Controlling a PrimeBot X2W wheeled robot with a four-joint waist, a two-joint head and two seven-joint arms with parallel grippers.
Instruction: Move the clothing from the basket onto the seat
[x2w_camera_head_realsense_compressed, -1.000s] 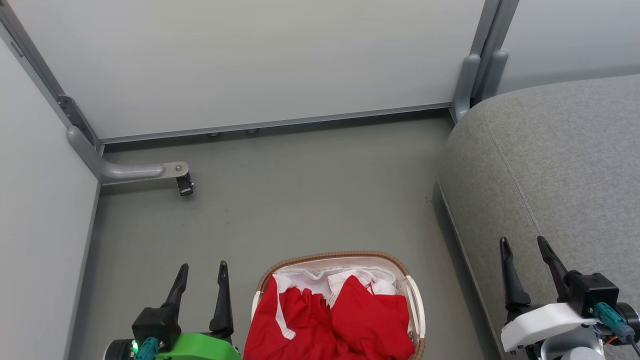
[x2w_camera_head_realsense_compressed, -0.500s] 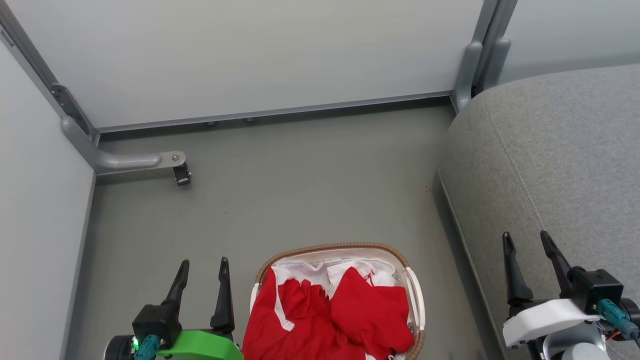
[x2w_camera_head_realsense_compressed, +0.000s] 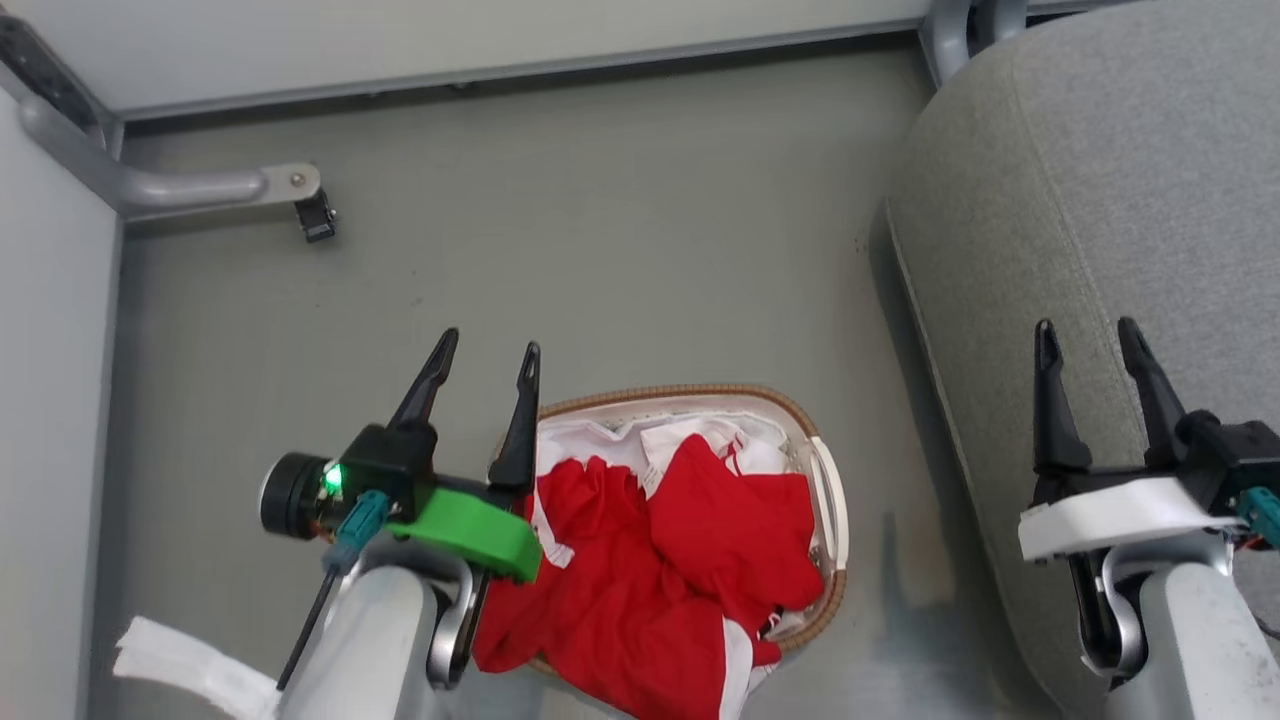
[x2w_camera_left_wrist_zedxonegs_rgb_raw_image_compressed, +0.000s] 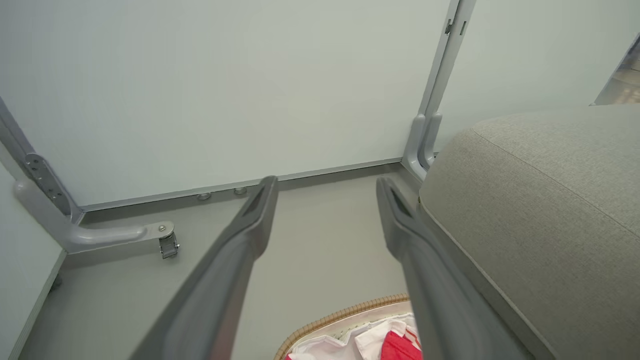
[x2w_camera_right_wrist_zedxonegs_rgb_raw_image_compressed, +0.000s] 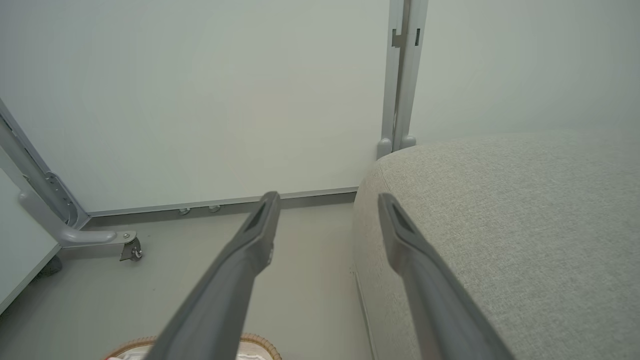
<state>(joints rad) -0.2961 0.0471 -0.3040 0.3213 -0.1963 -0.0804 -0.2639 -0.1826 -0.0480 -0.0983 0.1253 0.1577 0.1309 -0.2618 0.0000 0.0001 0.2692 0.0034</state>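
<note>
The red jerseys (x2w_camera_head_realsense_compressed: 690, 560) lie in a crumpled heap in the wicker-rimmed laundry basket (x2w_camera_head_realsense_compressed: 700, 392) on the floor (x2w_camera_head_realsense_compressed: 600, 250). Their near edge, with a white stripe, spills over the basket's near rim. I cannot tell where one garment stops and the other begins. Behind them, against the far wall of the basket, a white liner (x2w_camera_head_realsense_compressed: 600, 440) bunches up. The grey upholstered seat (x2w_camera_head_realsense_compressed: 1100, 200) stands just to the right of the basket, and nothing lies on it.

The left gripper (x2w_camera_head_realsense_compressed: 491, 342) hangs above the basket's left edge with its fingers spread and nothing between them. The right gripper (x2w_camera_head_realsense_compressed: 1087, 327) is likewise spread and empty, poised over the seat's near side.

The fabric looks thin, limp and very light, so weight should be no trouble. The trouble is that it will sag, trail and perhaps snag the rim as it rises. Smooth sports cloth may also slide out of a shallow pinch. The best hold, I reckon, is the raised red fold near the middle of the heap, gathered deep between the fingers. That spot is well away from the white liner, which could otherwise come up with it.
</note>
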